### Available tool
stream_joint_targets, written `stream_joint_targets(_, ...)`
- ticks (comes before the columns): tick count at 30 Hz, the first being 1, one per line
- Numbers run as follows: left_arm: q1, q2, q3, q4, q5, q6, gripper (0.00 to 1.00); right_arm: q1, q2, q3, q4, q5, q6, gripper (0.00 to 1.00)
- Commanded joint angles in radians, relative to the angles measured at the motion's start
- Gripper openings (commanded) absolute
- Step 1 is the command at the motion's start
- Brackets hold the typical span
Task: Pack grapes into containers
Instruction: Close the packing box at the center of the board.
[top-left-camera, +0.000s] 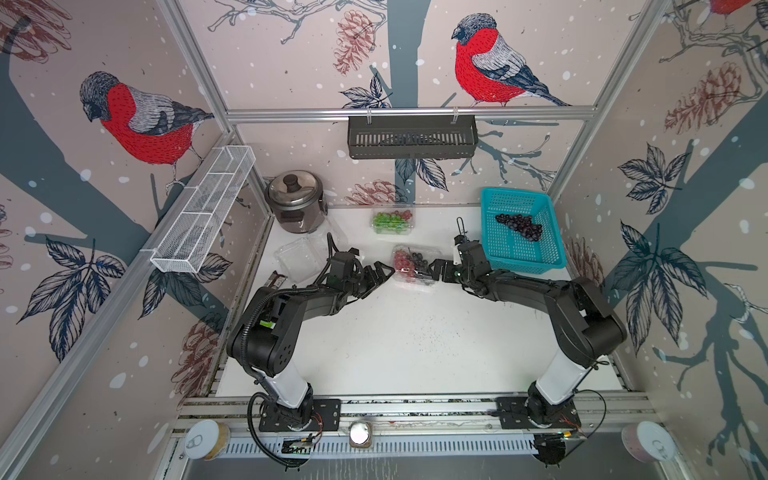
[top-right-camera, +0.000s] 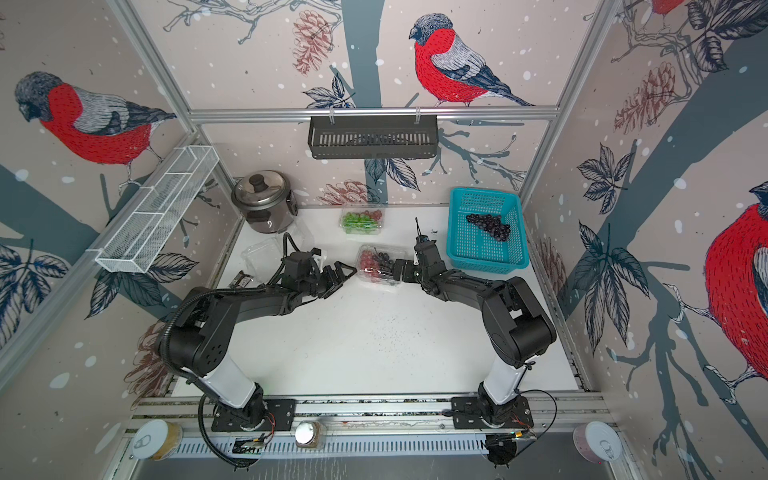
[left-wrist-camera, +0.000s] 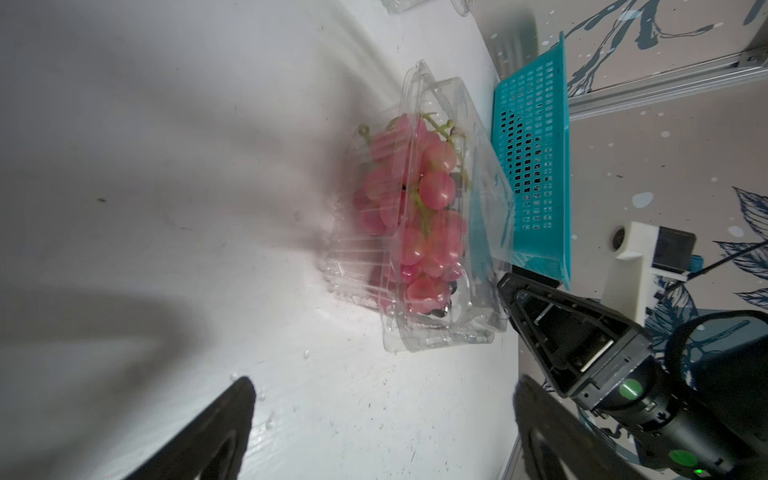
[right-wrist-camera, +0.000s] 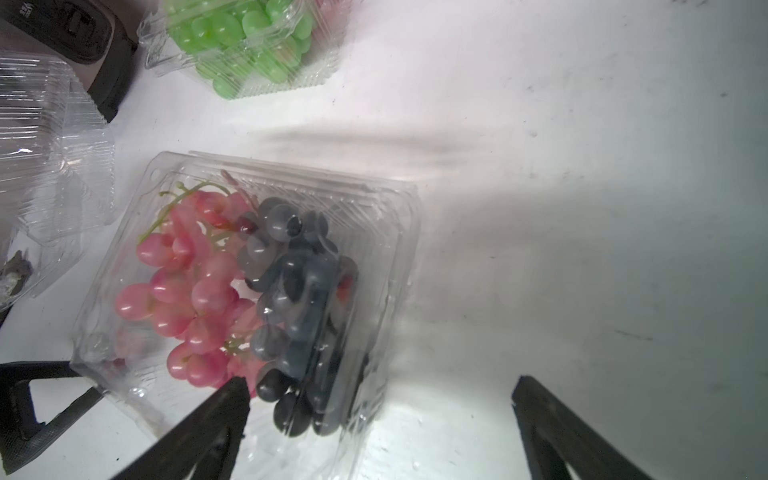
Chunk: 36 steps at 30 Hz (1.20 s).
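A clear container (top-left-camera: 415, 253) (top-right-camera: 380, 251) holding red grapes (right-wrist-camera: 187, 282) and dark grapes (right-wrist-camera: 291, 291) sits mid-table, its lid lying over the fruit. My left gripper (top-left-camera: 384, 272) (left-wrist-camera: 384, 384) stands open just left of it, nothing between its fingers. My right gripper (top-left-camera: 432, 268) (right-wrist-camera: 381, 381) is open at the box's right edge, one fingertip over its corner. A second container (top-left-camera: 392, 220) (right-wrist-camera: 241, 45) with green grapes stands farther back. An empty container (top-left-camera: 297, 257) (right-wrist-camera: 45, 145) lies at the left. More dark grapes (top-left-camera: 519, 226) lie in the basket.
The turquoise basket (top-left-camera: 490, 245) (left-wrist-camera: 532, 166) stands at the back right, close behind my right arm. A steel rice cooker (top-left-camera: 296, 199) occupies the back left corner. A small dark packet (top-left-camera: 276, 280) lies by the left wall. White mesh and black racks hang on the walls.
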Motion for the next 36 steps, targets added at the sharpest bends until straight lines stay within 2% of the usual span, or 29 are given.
stream_joint_targets(1,0.002,-0.002,-0.009,0.134,0.003,-0.033,0.95,0.004,0.009,-0.002,0.033,-0.055,-0.002,1.0)
stream_joint_targets(5,0.0,0.024,-0.026,0.208,0.028,-0.078,0.9,0.02,0.014,-0.001,0.045,-0.062,-0.007,1.0)
stream_joint_targets(9,-0.005,0.043,-0.046,0.262,0.029,-0.103,0.79,0.02,0.011,-0.002,0.046,-0.066,-0.003,1.0)
stream_joint_targets(12,-0.004,0.06,-0.047,0.293,0.025,-0.11,0.66,0.015,0.002,-0.007,0.054,-0.085,0.007,1.0)
stream_joint_targets(15,-0.004,0.076,-0.039,0.315,0.031,-0.12,0.56,0.01,-0.006,-0.014,0.06,-0.094,0.013,1.0)
stream_joint_targets(28,-0.002,0.146,-0.039,0.429,0.012,-0.186,0.35,-0.032,-0.052,-0.064,0.12,-0.147,0.052,1.0)
stream_joint_targets(31,-0.001,0.151,-0.041,0.437,0.002,-0.196,0.33,-0.031,-0.052,-0.062,0.119,-0.147,0.053,0.99)
stream_joint_targets(34,-0.001,0.154,-0.041,0.443,-0.004,-0.198,0.19,-0.031,-0.054,-0.064,0.122,-0.152,0.055,0.99)
stream_joint_targets(36,0.0,0.154,-0.042,0.441,-0.01,-0.2,0.19,-0.032,-0.055,-0.066,0.124,-0.154,0.057,0.99)
